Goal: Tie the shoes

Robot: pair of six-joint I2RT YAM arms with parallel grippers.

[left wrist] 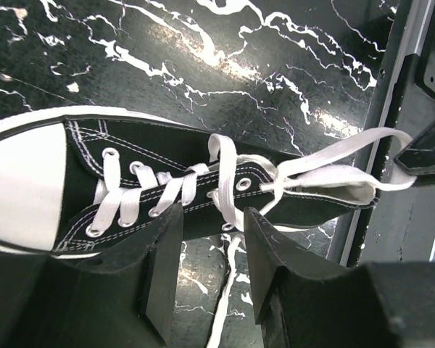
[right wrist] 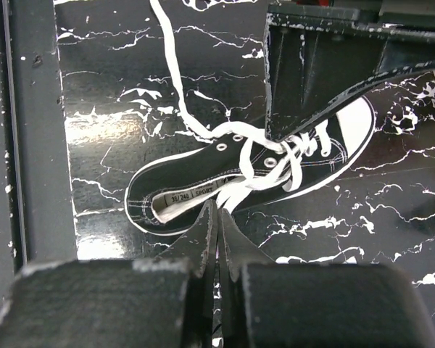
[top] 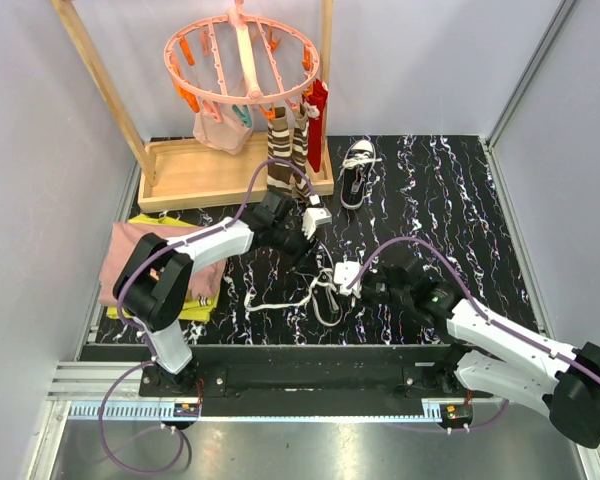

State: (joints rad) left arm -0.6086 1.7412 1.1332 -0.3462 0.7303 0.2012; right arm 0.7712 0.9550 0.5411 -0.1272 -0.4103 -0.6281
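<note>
Looking through the left wrist view, you see one shoe [left wrist: 152, 148] lying across mid-frame on the surface [left wrist: 275, 43]. Your left fingers [left wrist: 159, 254] stand half apart beside it, a lace [left wrist: 225, 174] running loose through the gap. Your right fingers [right wrist: 209, 243] are closed on a loop of that lace. The second shoe [top: 357, 172] sits upper middle in the top view.

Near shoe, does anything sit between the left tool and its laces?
Nothing visible does. The left tool hangs open directly over the near shoe, and a white lace already runs between its jaws. No other object lies between them.
</note>
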